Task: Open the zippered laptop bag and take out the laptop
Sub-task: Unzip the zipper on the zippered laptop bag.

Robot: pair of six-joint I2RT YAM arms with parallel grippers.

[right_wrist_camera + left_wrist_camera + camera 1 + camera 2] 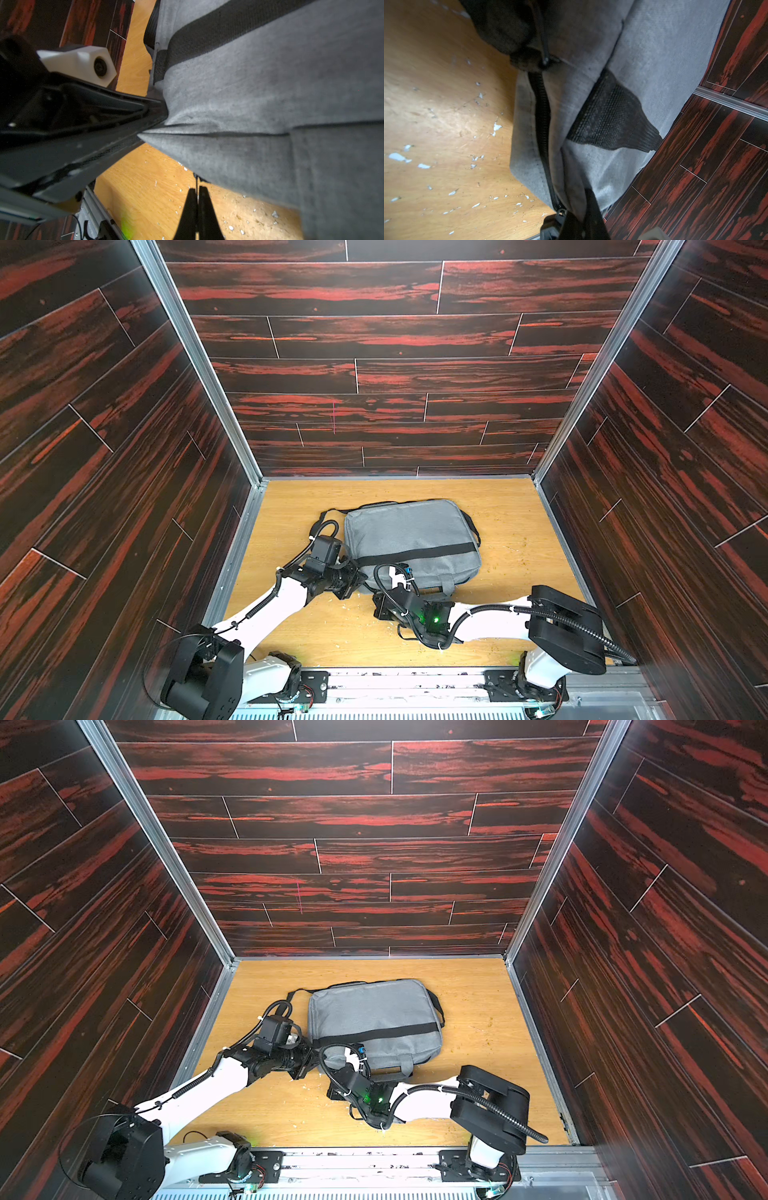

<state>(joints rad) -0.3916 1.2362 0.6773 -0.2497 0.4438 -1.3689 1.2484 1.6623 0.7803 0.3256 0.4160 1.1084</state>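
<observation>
While both arms are crowding its near edge, the zippered laptop bag (411,526) is lying flat on the wooden table (519,539), lower centre of frame in both top views. Its black band (415,552) is running across the lower half, the grey handles (441,585) are pointing toward the bottom of the frame, and the black shoulder strap (473,526) is looping round the right side.

The left gripper (356,580) is sitting at the bag's lower-left corner. The right wrist view is showing its jaws clamped onto a pinch of grey corner fabric, so it's grasping the bag.

The zipper (544,124) is showing up in the left wrist view, teeth meshed along the whole visible run.

The right gripper (197,193) is hovering low over the table, just beside the bag's near edge. Its fingers (188,209) are pressing together, with a thin dark zipper pull (196,179) running from the bag's edge straight in between the tips. I'm reading that as clenched on the pull.

Pale crumbs (274,214) are lying scattered on the wood.
</observation>
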